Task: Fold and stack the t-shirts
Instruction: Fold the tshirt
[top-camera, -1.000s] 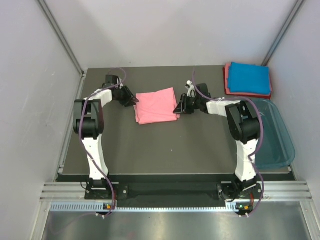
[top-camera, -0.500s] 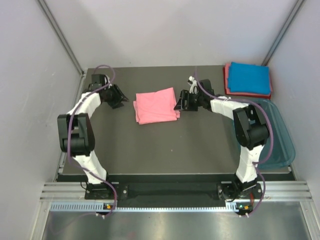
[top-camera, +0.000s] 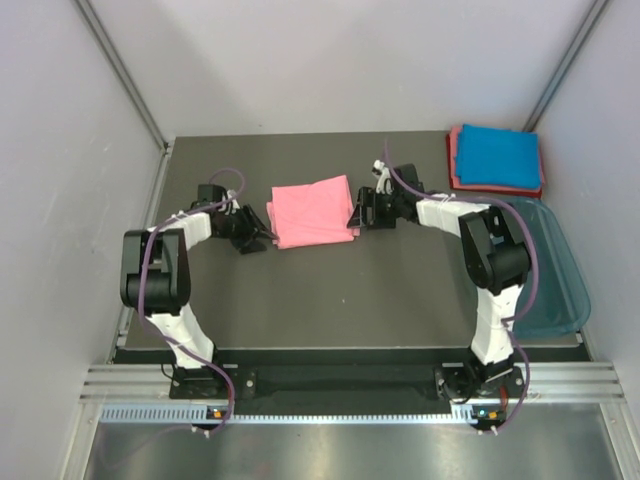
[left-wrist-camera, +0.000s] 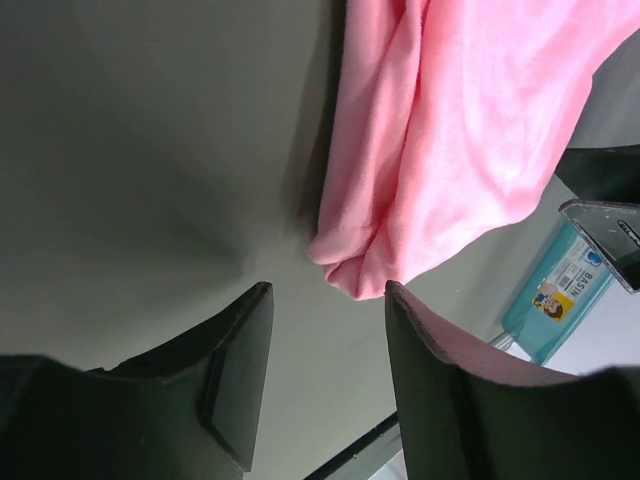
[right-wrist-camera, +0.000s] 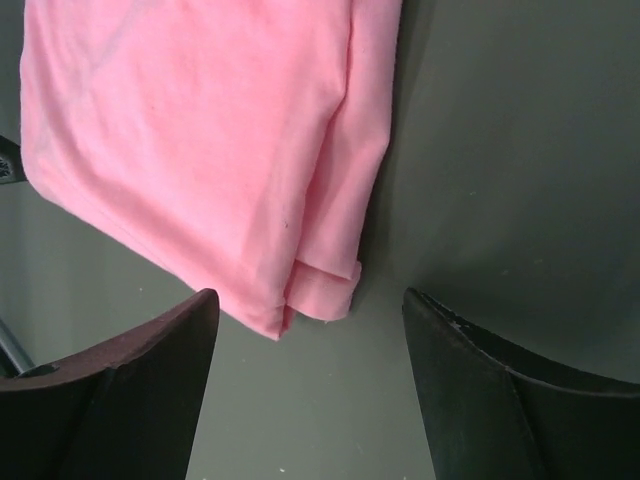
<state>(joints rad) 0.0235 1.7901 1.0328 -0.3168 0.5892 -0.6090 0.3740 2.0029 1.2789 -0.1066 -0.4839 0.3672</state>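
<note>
A salmon-pink t-shirt (top-camera: 312, 212) lies folded as a flat rectangle in the middle of the table. My left gripper (top-camera: 260, 241) sits low by its near-left corner, open. In the left wrist view the shirt's corner (left-wrist-camera: 400, 250) lies just ahead of the gripper (left-wrist-camera: 328, 295), with nothing between the fingers. My right gripper (top-camera: 354, 217) stands at the shirt's right edge, open wide. Its wrist view shows the folded corner (right-wrist-camera: 320, 290) just beyond the gripper (right-wrist-camera: 310, 300). At the back right a folded bright blue t-shirt (top-camera: 498, 157) lies on a reddish-pink one (top-camera: 453, 160).
A translucent teal plastic tub (top-camera: 555, 290) stands along the table's right side, near the stack; its labelled end (left-wrist-camera: 560, 300) shows in the left wrist view. White walls close in the table on the left, back and right.
My left arm has swung from the back left down to the pink shirt's near-left corner, and its jaws have widened. My right gripper has opened wide at the shirt's right edge.
</note>
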